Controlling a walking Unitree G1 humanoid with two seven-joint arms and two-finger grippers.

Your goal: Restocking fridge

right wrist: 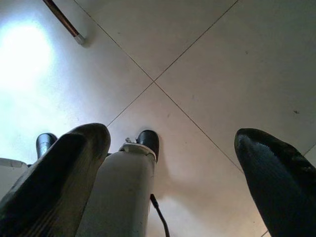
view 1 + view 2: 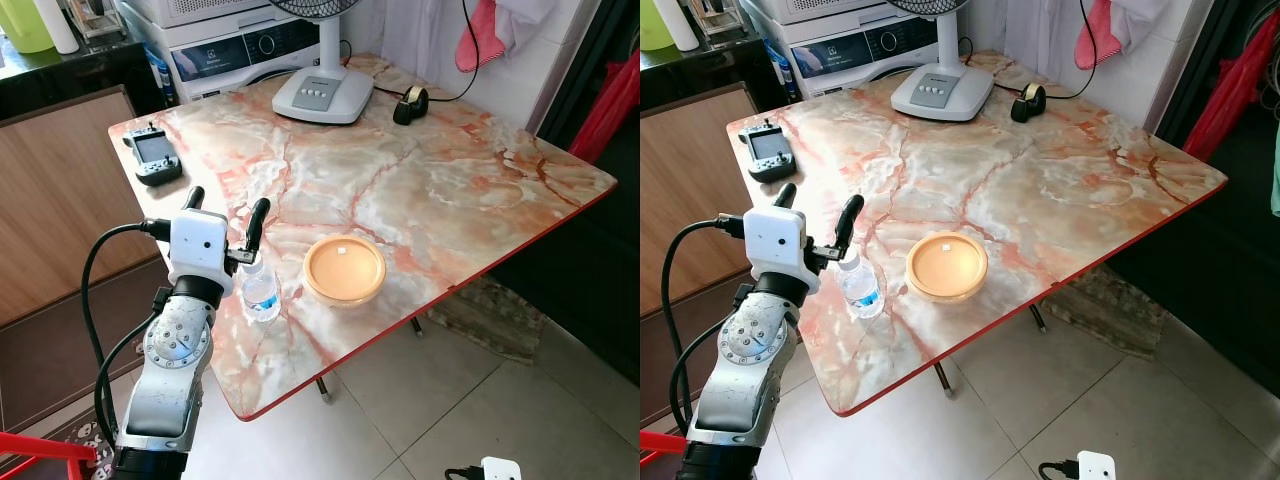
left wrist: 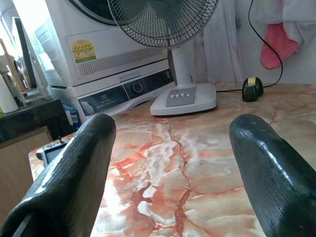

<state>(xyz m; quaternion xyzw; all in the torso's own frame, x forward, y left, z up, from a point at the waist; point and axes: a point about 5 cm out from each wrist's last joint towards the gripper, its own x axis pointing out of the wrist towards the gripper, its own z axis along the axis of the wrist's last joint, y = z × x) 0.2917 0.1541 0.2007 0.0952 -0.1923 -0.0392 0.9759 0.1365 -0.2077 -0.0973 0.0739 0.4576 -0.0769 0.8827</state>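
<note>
Marble table point(image 2: 420, 190): landmark. Fan point(image 2: 322, 92) at far edge, remote point(image 2: 152, 156) at far-left corner, tape point(image 2: 410, 104) right of fan. Bowl point(image 2: 344, 269) near front edge, centre. Bottle point(image 2: 260, 292) just left of bowl, upright, close to front edge. Left gripper point(image 2: 226, 212) over front-left of table, fingers wide apart, empty, just above and behind bottle cap. Right gripper point(image 1: 168, 148) spread wide, pointing at floor, idle. Bottle prob. light, thin plastic, squashy, smooth; best taken mid-body, gentle squeeze.
</note>
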